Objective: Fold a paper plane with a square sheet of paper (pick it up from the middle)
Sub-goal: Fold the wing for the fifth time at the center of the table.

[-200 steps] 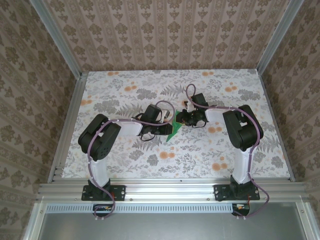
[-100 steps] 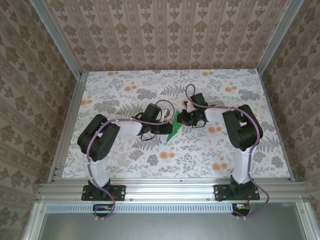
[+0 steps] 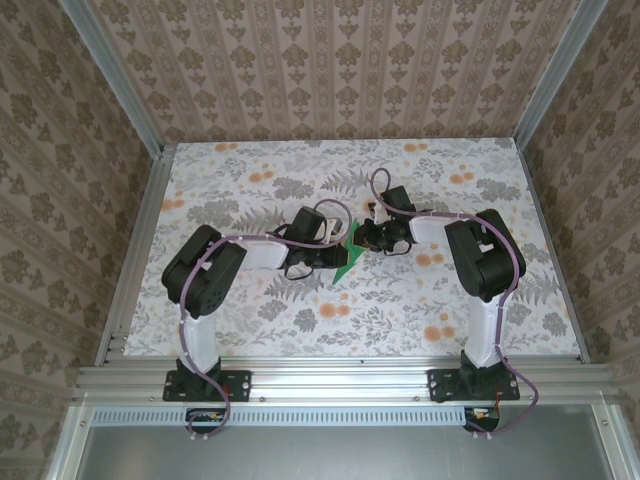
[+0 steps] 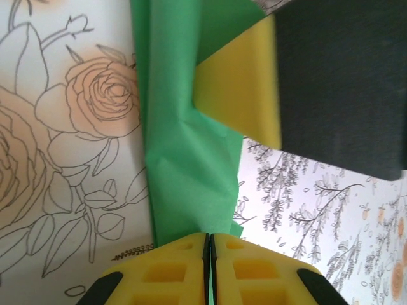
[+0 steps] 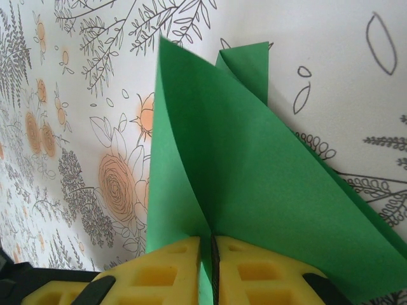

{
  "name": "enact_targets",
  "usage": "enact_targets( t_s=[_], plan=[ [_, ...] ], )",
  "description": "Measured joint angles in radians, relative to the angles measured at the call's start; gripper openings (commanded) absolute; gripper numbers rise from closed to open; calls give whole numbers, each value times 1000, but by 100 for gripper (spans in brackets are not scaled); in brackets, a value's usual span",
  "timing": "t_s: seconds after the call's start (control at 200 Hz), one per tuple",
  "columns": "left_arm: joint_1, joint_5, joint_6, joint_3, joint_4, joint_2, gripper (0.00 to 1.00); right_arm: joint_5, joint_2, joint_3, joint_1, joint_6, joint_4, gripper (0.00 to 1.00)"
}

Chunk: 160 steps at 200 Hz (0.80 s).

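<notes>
The bright green sheet of paper (image 3: 347, 263) is folded into a slim pointed shape and lies between both grippers on the table's middle. My left gripper (image 3: 337, 258) is shut on its lower end. In the left wrist view the yellow fingertips (image 4: 191, 254) pinch the creased green strip (image 4: 184, 159), and the other gripper's yellow pad (image 4: 238, 95) presses on the strip further up. My right gripper (image 3: 362, 240) is shut on the paper's upper end. In the right wrist view the paper (image 5: 254, 159) fans out from the shut jaws to a point, with a flap on each side.
The floral tabletop (image 3: 250, 190) lies under both arms. Aluminium rails (image 3: 140, 250) run along the table's sides and patterned walls (image 3: 330, 70) stand behind them. The arms' bases (image 3: 205, 380) sit at the near edge.
The left arm's elbow has shifted slightly to the right. Both grippers have tightened a little on the green paper, which has stayed in about the same place.
</notes>
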Motion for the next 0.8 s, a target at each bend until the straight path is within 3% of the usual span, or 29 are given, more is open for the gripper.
enact_targets(
  t_s=[0.245, 0.48, 0.8],
  plan=[
    [1, 0, 0, 6, -8, 6, 12, 0, 2, 5, 0, 0, -6, 16],
    [6, 0, 0, 3, -8, 6, 10, 11, -17, 2, 2, 8, -8, 24],
    [16, 19, 13, -7, 1, 6, 5, 87, -247, -17, 18, 38, -32, 18]
  ],
)
